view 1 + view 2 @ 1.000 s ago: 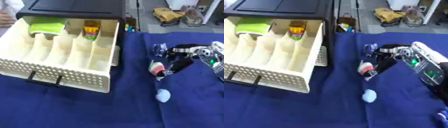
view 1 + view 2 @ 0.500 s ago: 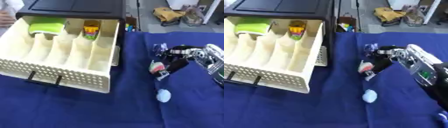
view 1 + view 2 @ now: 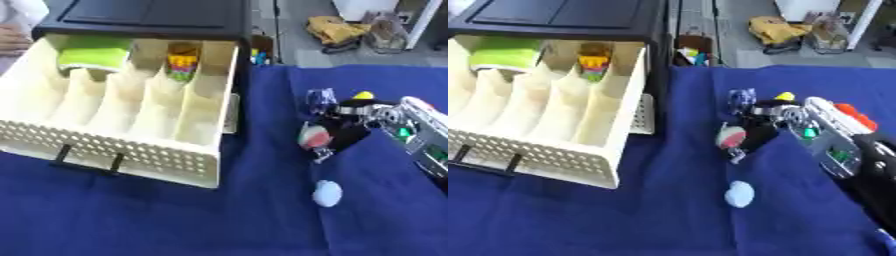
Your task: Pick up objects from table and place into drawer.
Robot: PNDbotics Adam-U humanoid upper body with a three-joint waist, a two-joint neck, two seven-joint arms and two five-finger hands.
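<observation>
My fingers (image 3: 756, 134) on the right hand (image 3: 785, 120) are curling down around a small round red-and-white thing (image 3: 731, 137), apparently pinching it, though blur is hiding the contact. Going left to right: the cream drawer (image 3: 122, 155) is standing open, holding a green item (image 3: 92, 56) and a colourful packet (image 3: 182, 67); a pale blue ball (image 3: 328, 193) is lying on the blue cloth (image 3: 175, 220) below my hand. A yellow bit (image 3: 362, 95) is peeking out behind my fingers.

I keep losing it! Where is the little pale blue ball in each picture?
Left eye view: the pale blue ball lies low and right of centre, on the blue cloth.
Right eye view: it sits lower centre-right.
Shared landmark: it is just below the right hand in both.
</observation>
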